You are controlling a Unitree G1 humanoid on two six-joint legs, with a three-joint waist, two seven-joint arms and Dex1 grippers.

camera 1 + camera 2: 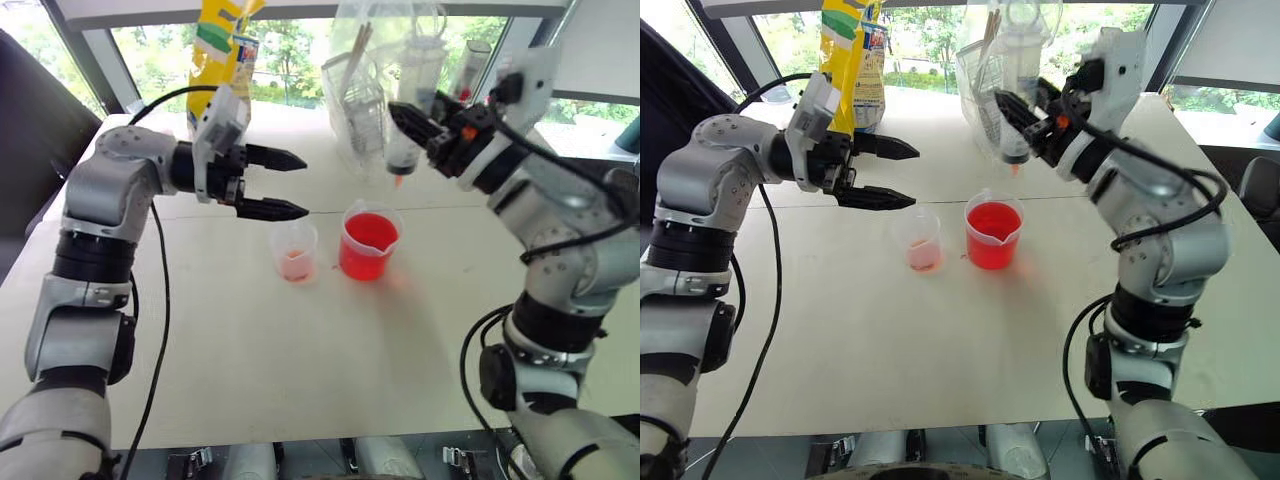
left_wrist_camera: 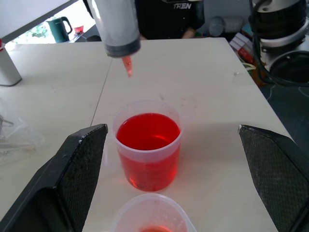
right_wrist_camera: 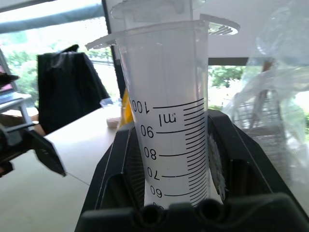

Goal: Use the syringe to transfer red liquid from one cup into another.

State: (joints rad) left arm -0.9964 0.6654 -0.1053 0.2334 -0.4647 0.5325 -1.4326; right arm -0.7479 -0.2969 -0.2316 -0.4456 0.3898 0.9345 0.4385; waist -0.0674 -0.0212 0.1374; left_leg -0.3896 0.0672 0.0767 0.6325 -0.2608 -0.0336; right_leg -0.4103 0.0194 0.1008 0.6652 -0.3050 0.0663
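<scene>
Over the table (image 1: 200, 330), from the head camera, I see the right gripper (image 1: 412, 124) clamped on the syringe (image 1: 400, 160), which stands nearly upright with its tip down. Its long axis points at the full cup (image 1: 368, 245). The tip hangs above that cup's rim at about 1 o'clock, clear of the liquid. The small cup (image 1: 295, 250) holds only a thin red layer and sits just beside the full one, at its 9 o'clock. The left gripper (image 1: 301, 185) hovers at 11 o'clock of the small cup, jaws wide and holding nothing.

From the left wrist, the syringe's reddish tip (image 2: 127, 65) hangs in the air beyond the full cup. Both cups lie between the spread fingers (image 2: 82, 159).

From the right wrist, the barrel sits gripped between the jaws, with the scale readable from 60 to 100. I see no red in that stretch.

I judge the right arm to be the nearer one, with a move down and toward about 7 o'clock needed to dip the tip.
</scene>
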